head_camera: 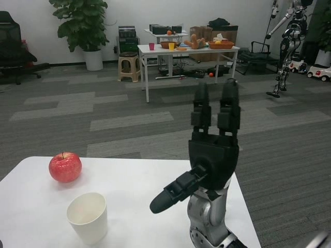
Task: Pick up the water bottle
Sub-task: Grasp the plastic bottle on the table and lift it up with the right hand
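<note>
Water bottle: not in view anywhere on the desk point(129, 170) as framed; where it stands cannot be told; task judged not yet begun in any visible way.

Right hand point(209, 150): raised upright over the desk's right edge, well right of the paper cup point(88, 216); fingers point(228, 111) straight and pointing up, thumb point(173, 194) jutting out toward the cup; spread and holding nothing. Left hand: out of frame.

Paper cup: white, upright, apparently empty, toward the near edge of the desk; red apple point(65, 167) just behind the cup and slightly to its left, apart from it, resting on the desk.

Far beyond the cup, across grey carpet: a second white table point(155, 50) with baskets and small cups; a potted plant point(83, 23) by the wall; a standing humanoid robot point(289, 41) at far right.

Risks, as judged: with the bottle unseen, any reach is blind; a low sweep of the raised hand toward the cup's side could tip the light cup or set the apple rolling off the desk; the jutting thumb is the likeliest part to clip the cup's rim.
</note>
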